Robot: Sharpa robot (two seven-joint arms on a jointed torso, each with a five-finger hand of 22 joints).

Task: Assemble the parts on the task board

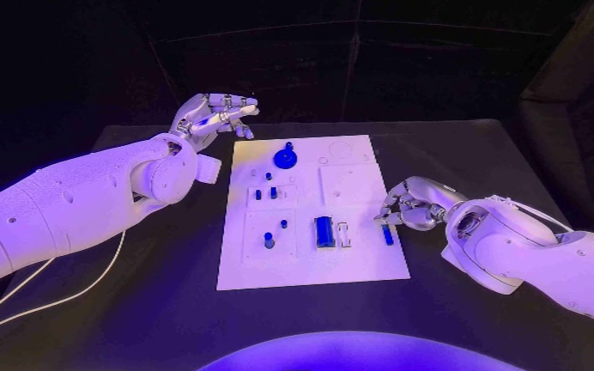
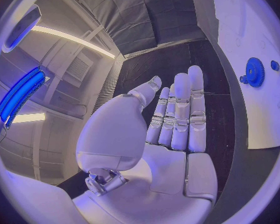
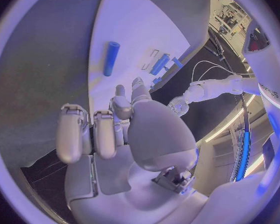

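The white task board (image 1: pixel 359 259) lies in the middle of the table. Standing on it are a blue gear (image 1: pixel 286 159) at the far end, several small blue pegs (image 1: pixel 265 192) and a blue block (image 1: pixel 324 232). A blue cylinder (image 1: pixel 387 234) lies flat at the board's right edge. My right hand (image 1: pixel 409 203) hovers just beyond it, fingers partly curled and holding nothing; in the right wrist view the cylinder (image 3: pixel 110 58) lies apart from the fingertips (image 3: pixel 120 91). My left hand (image 1: pixel 217 116) is raised off the board's far left corner, with its fingers (image 2: pixel 187 109) straight and empty and the gear (image 2: pixel 255 72) off to one side.
The black table (image 1: pixel 148 302) surrounds the board, with free room on both sides. A white cable (image 1: pixel 75 285) trails under my left arm. An empty slot (image 1: pixel 343 234) sits beside the blue block.
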